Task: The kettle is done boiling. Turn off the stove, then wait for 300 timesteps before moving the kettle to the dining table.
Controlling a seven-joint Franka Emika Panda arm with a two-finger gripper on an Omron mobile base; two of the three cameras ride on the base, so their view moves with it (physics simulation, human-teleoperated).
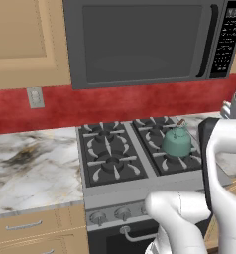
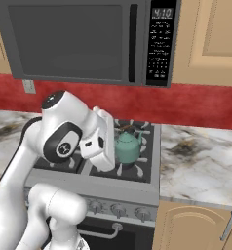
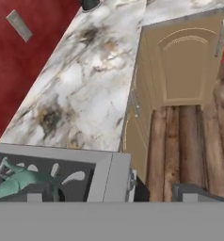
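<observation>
kettle (image 1: 176,142) on stove (image 1: 115,149) right grate | marble counters (image 1: 30,168) flank | pincer released

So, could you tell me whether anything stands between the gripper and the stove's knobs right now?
Nothing visible blocks the round knobs on the front of the stainless steel gas stove. The small teal-green kettle sits on a right-hand burner grate, behind them. The hand view looks down past the stove's right front corner; the gripper itself is hard to place.
</observation>
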